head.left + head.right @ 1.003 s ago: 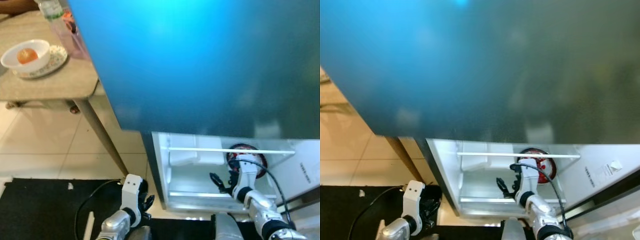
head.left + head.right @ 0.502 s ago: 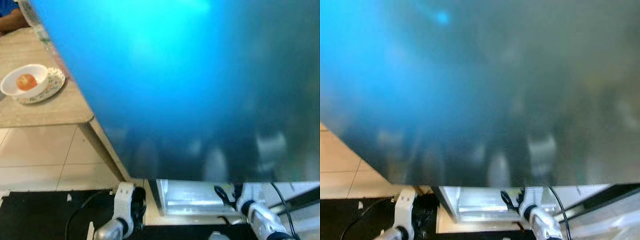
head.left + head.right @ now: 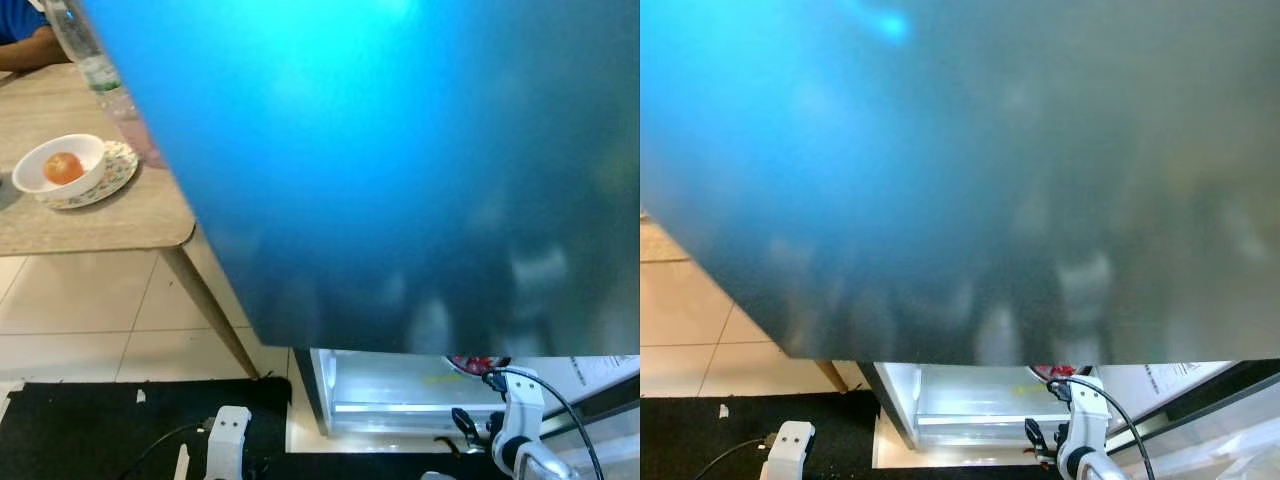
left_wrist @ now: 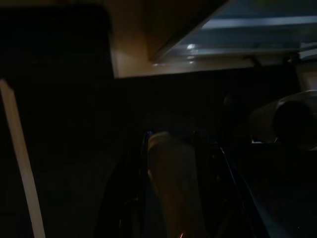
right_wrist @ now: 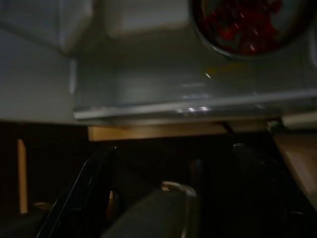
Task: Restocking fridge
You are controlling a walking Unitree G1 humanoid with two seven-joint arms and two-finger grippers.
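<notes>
While the closed upper fridge door (image 3: 400,170) fills most of both eye views as a blurred blue-grey panel, the lit lower fridge compartment (image 3: 400,390) shows beneath its lower edge. A bowl of red food (image 5: 245,25) sits on the compartment's shelf toward the robot's right; in the left eye view only its edge is visible (image 3: 475,364) under the door. The right pincer (image 3: 462,428) hangs in front of the compartment, just outside its front lip and apart from the bowl; in the right wrist view its two black fingers (image 5: 84,188) stand wide apart with nothing between them. The left arm hangs idle low at the robot's left, above a black floor mat (image 3: 90,420); the left pincer (image 4: 173,188) appears in a very dark wrist view, and whether its fingers are spread or closed cannot be told. To the robot's left, a wooden surface (image 3: 120,215) carries a patterned plate (image 3: 115,170) with a white bowl (image 3: 55,165) on it, holding an orange-coloured fruit (image 3: 63,167). A clear plastic bottle (image 3: 95,65) stands behind the plate. A person's arm in a blue sleeve (image 3: 25,40) rests at the far edge of the surface.
</notes>
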